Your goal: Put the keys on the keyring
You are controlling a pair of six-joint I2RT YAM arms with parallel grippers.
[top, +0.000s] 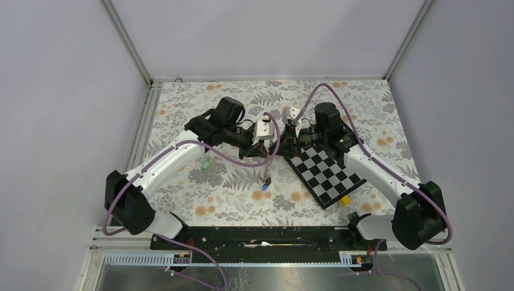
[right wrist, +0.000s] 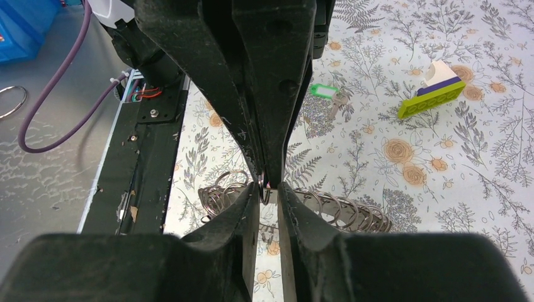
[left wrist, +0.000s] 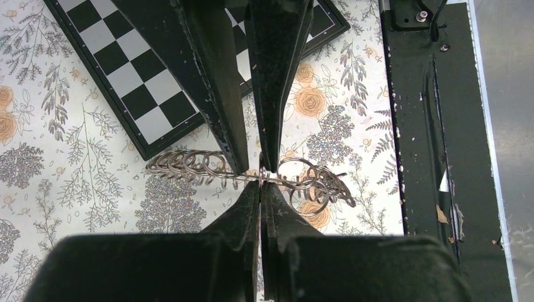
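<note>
Silver-grey keyring (left wrist: 189, 165) is hanging between two grippers, with a green key waiting

Left gripper (left wrist: 260, 185) is pinching one ring above the table (top: 363, 109); right gripper (right wrist: 267, 189) is straddling a neighbouring ring, grip unclear. Blue key (top: 265, 195) seems to be dangling from the strand's end. The green key (right wrist: 322, 90) is lying loose, apparently unthreaded.

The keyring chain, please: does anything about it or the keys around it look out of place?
The keyring hangs between the left gripper and right gripper, with a blue key at its lower end, but the green key lies loose on the table, apart from it.
</note>
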